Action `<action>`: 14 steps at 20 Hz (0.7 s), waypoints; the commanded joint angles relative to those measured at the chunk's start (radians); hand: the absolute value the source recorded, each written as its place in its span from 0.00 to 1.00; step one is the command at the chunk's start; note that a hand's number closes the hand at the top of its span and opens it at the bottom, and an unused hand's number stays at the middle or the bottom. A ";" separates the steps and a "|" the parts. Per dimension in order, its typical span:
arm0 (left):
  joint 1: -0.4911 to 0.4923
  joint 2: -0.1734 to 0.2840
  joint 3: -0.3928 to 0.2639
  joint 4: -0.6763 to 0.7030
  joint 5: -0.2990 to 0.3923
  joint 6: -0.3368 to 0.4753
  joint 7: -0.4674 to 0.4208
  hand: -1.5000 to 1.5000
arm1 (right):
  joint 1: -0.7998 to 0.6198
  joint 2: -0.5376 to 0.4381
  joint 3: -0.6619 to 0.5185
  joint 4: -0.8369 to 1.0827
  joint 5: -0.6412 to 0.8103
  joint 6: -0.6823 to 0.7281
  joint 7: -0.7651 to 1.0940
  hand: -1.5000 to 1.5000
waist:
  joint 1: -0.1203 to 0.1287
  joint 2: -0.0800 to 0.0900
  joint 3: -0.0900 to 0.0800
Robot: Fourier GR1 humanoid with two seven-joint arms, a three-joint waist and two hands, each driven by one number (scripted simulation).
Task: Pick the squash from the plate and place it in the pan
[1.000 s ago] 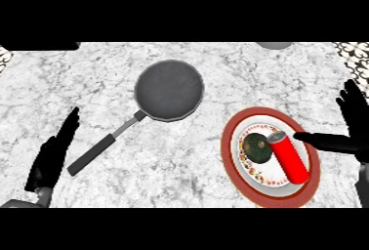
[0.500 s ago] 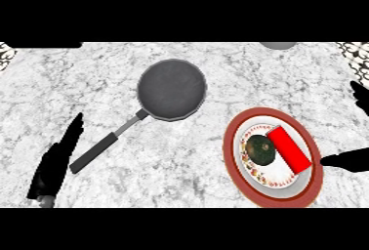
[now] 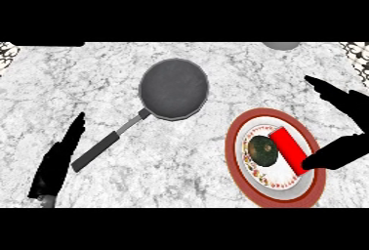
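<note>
A dark green round squash (image 3: 263, 150) lies on a white plate with a red rim (image 3: 233, 151) at the right of the counter. A red can (image 3: 288, 146) lies against the squash's right side. The grey pan (image 3: 173, 89) sits at centre top, its dark handle (image 3: 108, 146) pointing down-left. My right hand (image 3: 344, 151) is open at the plate's right edge. Its thumb reaches over the red can's lower end, and its fingers (image 3: 333, 93) stretch up-left above the plate. It is clear of the squash. My left hand (image 3: 61, 158) is open at the lower left, beside the handle.
A grey rounded object (image 3: 281, 45) shows partly at the top edge. Patterned corners sit at the counter's far left and far right. Marble counter (image 3: 180, 161) lies bare between the pan handle and the plate.
My right hand's thumb drew back to the right edge, then came back in lower, onto the red can's lower end; its fingers now spread further left. The left hand has barely moved.
</note>
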 commanded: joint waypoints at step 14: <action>0.018 -0.007 0.066 -0.012 -0.012 -0.080 -0.004 0.50 | -0.253 0.131 0.226 0.247 0.036 0.218 0.270 0.00 | 0.012 0.004 0.000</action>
